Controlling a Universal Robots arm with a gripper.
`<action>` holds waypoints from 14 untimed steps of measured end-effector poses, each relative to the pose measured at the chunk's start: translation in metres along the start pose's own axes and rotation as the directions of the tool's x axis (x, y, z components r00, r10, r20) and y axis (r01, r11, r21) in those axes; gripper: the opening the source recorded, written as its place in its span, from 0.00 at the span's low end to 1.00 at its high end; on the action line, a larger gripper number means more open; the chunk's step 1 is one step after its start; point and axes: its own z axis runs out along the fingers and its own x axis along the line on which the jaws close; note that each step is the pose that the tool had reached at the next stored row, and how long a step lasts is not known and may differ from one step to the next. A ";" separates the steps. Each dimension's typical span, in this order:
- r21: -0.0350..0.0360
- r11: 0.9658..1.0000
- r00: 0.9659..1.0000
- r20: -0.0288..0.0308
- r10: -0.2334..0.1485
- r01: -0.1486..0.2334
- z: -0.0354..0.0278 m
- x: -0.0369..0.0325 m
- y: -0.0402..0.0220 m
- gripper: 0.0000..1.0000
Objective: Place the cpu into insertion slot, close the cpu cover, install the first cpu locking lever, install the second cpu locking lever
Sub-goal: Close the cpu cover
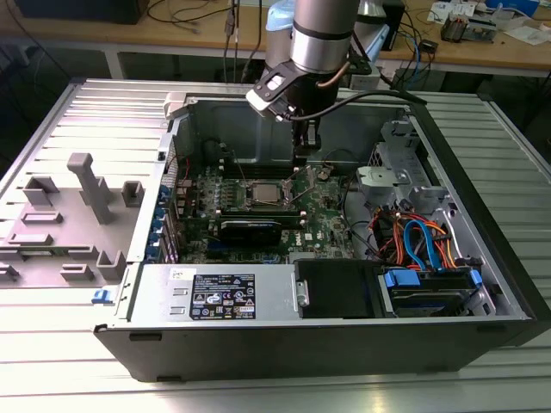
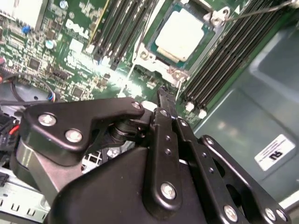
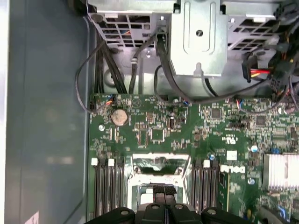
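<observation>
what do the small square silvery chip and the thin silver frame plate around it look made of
The small square silvery chip looks like metal with a matte pale-grey finish, lit evenly without glare. The thin silver frame plate seems stamped sheet metal, shinier, with glints at its corners.

Green motherboard (image 1: 323, 217) lies in open computer case (image 1: 241, 129), carrying round coin battery (image 3: 119, 116) and black memory slots (image 3: 106, 186), with power supply box (image 1: 215, 297) just beside it and blue-orange cables (image 1: 419, 234) near it.

I worked in an electronics lab: an opened black metal computer case (image 1: 327, 344) lay on a ribbed aluminium counter (image 1: 103, 112), with a cable-strewn wooden counter (image 1: 172, 30) behind.
</observation>
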 end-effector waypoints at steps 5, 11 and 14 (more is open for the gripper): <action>0.000 1.000 1.000 0.001 -0.013 0.013 0.0040 -0.0003 0.0130 0.11; 0.000 1.000 1.000 0.001 -0.017 0.017 0.0050 -0.0004 0.0163 0.11; 0.000 1.000 1.000 0.001 -0.017 0.017 0.0050 -0.0004 0.0164 0.11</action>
